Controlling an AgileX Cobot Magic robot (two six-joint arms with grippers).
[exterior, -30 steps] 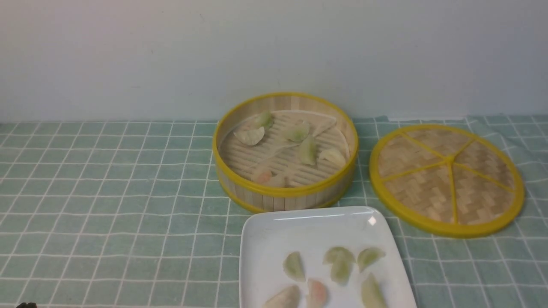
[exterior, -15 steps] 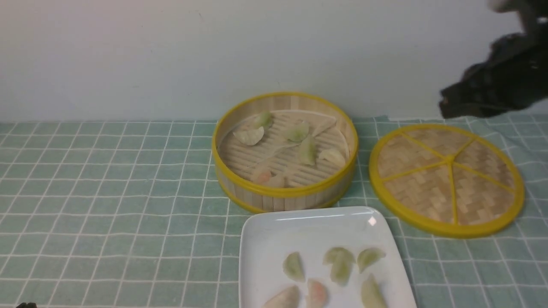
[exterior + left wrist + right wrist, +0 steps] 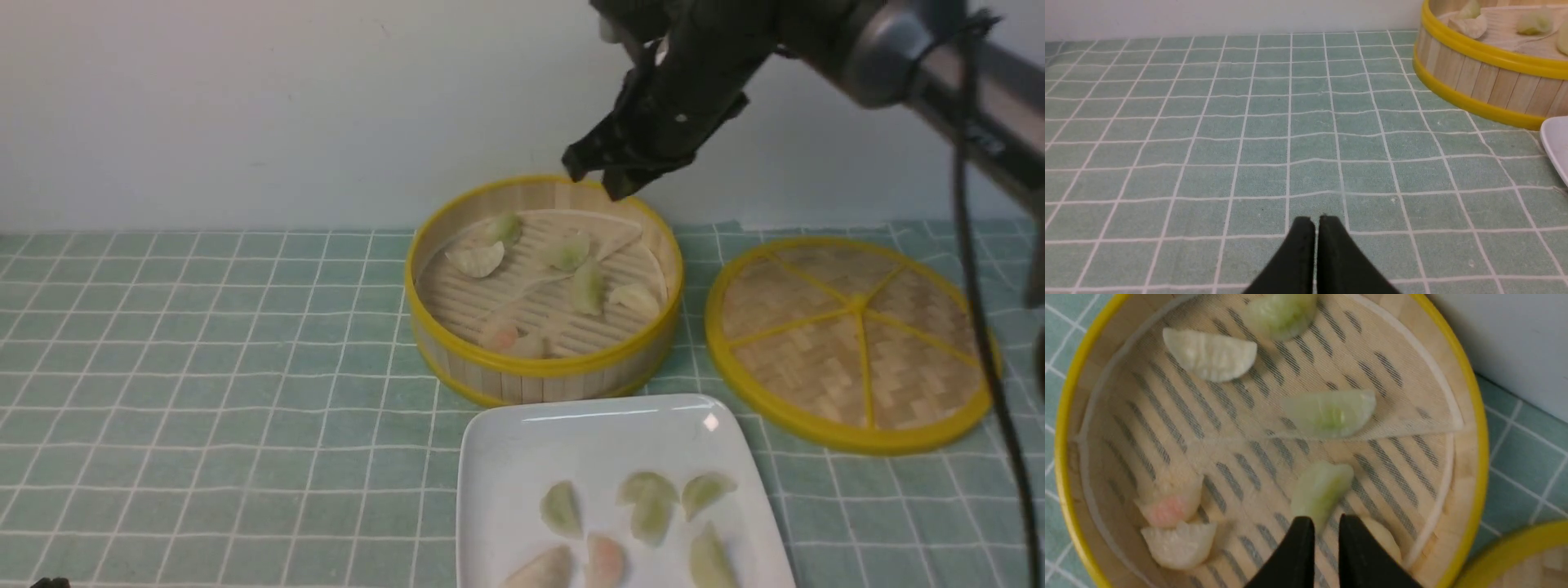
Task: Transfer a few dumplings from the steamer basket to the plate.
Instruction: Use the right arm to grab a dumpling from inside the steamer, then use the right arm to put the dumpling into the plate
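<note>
Left fingers (image 3: 1308, 234) are pressed together and empty, close over the checked cloth (image 3: 1208, 143) on the counter, well left of the basket (image 3: 543, 371). In the basket, seven dumplings (image 3: 586, 286) lie on the slatted floor. Right fingers (image 3: 614, 184) hang above the basket's far rim, parted by a slim gap, nothing between them. The plate (image 3: 506, 457), just in front of the basket, carries several more dumplings. Far right, the lid (image 3: 853, 343) lies flat.

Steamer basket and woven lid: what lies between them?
Front view: only a narrow strip of checked cloth separates steamer basket from woven lid.
</note>
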